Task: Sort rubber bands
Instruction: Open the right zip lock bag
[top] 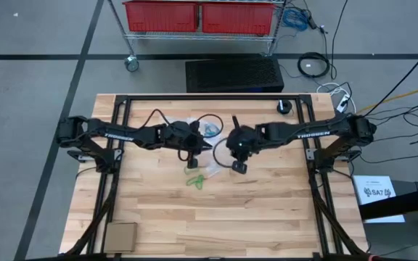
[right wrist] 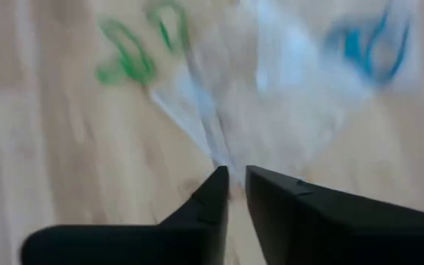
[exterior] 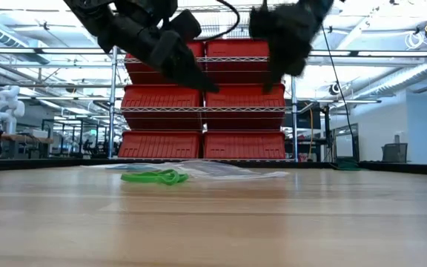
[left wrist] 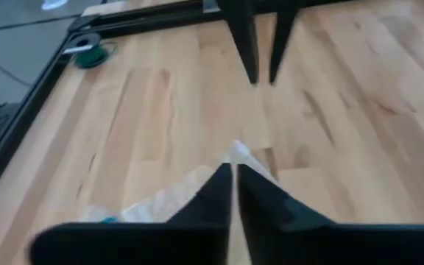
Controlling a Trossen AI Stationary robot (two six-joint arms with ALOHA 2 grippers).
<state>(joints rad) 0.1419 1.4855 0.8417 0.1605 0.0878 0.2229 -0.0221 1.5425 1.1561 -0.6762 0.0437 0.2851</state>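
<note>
Left tool [left wrist: 233, 193] tips together, right tool [right wrist: 235, 193] slightly apart, above floppy green rubber bands [top: 194, 178], crinkly clear bag [top: 212, 170].

A robotics lab or workshop, by the look of it. Behind the two dark arms stands a wire rack [exterior: 199, 111] stacked with red bins [exterior: 243, 96], above a grey floor marked with dark tape lines [top: 85, 43]. Loose cables [top: 314, 65] trail beyond the wooden table [top: 216, 217]. Far off past the left arm stands what may be a white humanoid robot [exterior: 6, 107].
</note>
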